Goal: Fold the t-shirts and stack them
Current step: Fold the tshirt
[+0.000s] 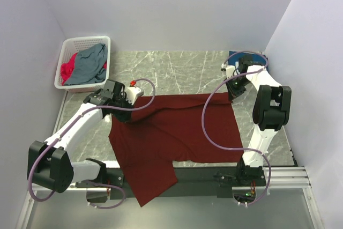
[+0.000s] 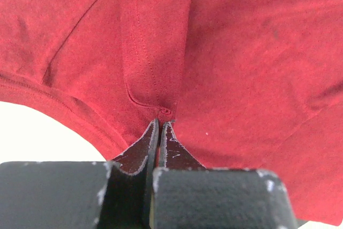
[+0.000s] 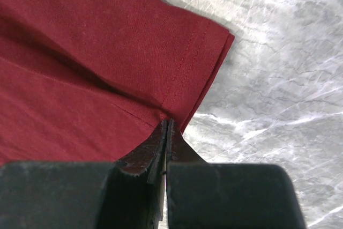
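Observation:
The large maroon t-shirt (image 1: 177, 132) lies spread across the middle of the table, part of it hanging over the near edge. My left gripper (image 1: 119, 112) is shut on the shirt's left upper edge; the left wrist view shows the jaws pinched on a fold at a seam (image 2: 165, 112). My right gripper (image 1: 231, 97) is shut on the shirt's far right corner; the right wrist view shows the jaws closed on the cloth at the bottom hem (image 3: 198, 52). A grey-blue shirt (image 1: 88, 64) and a bright-pink one (image 1: 67, 72) lie in the basket. The navy shirt is out of view.
A white lattice basket (image 1: 91, 41) stands at the far left corner. A blue object (image 1: 249, 56) sits at the far right behind the right arm. Marble tabletop (image 1: 177, 71) shows behind the shirt. Walls close in on both sides.

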Motion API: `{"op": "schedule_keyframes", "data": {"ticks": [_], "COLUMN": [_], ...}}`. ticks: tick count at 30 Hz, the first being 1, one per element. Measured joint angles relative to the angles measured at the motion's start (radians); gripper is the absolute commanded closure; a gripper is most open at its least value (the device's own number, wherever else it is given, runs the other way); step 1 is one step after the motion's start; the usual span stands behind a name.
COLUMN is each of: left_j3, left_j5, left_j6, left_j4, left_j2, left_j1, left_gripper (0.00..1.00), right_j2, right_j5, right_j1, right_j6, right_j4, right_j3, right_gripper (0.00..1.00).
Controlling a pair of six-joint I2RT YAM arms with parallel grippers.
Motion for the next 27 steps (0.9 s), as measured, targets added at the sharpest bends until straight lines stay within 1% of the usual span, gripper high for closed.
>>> {"op": "schedule_keyframes", "data": {"ticks": [10,11,13,14,16,17,19,21,22,23,26,27], "left_j3": [-0.001,-0.002,-0.002,-0.002,-0.002,-0.002,0.001,0.02,0.043,0.069,0.15,0.175], "left_j5": [-0.022,-0.02,-0.01,0.002,0.026,0.035,0.054,0.068,0.077,0.086,0.107,0.112], "left_j6": [0.065,0.078,0.116,0.139,0.179,0.189,0.209,0.217,0.218,0.214,0.186,0.17], "left_j4": [-0.025,-0.029,-0.048,-0.064,-0.091,-0.099,-0.105,-0.108,-0.109,-0.104,-0.06,-0.04], "left_j2": [0.0,0.0,0.001,0.001,-0.003,-0.006,-0.018,-0.013,0.002,0.028,0.138,0.185], "left_j1": [-0.002,-0.003,-0.005,-0.006,-0.008,-0.008,-0.009,-0.009,-0.009,-0.009,-0.009,-0.009], "left_gripper": [0.99,0.81,0.63,0.52,0.45,0.42,0.42,0.41,0.39,0.39,0.34,0.33], "right_j2": [-0.002,-0.002,-0.002,-0.002,-0.003,-0.003,-0.004,-0.006,-0.006,-0.006,-0.006,-0.003], "right_j5": [0.022,0.024,0.028,0.031,0.028,0.023,0.007,-0.011,-0.023,-0.035,-0.057,-0.061], "right_j1": [0.0,0.0,0.0,0.0,-0.004,-0.006,-0.011,-0.013,-0.013,-0.013,-0.01,-0.005], "right_j6": [-0.017,-0.021,-0.027,-0.036,-0.048,-0.054,-0.061,-0.061,-0.059,-0.053,-0.027,-0.014], "right_j4": [0.017,0.018,0.016,0.014,0.005,-0.005,-0.028,-0.052,-0.064,-0.075,-0.095,-0.1], "right_j3": [-0.043,-0.043,-0.043,-0.043,-0.04,-0.035,-0.013,0.019,0.042,0.064,0.123,0.142], "right_gripper": [1.0,0.86,0.67,0.53,0.45,0.43,0.43,0.47,0.5,0.57,0.66,0.67]}}
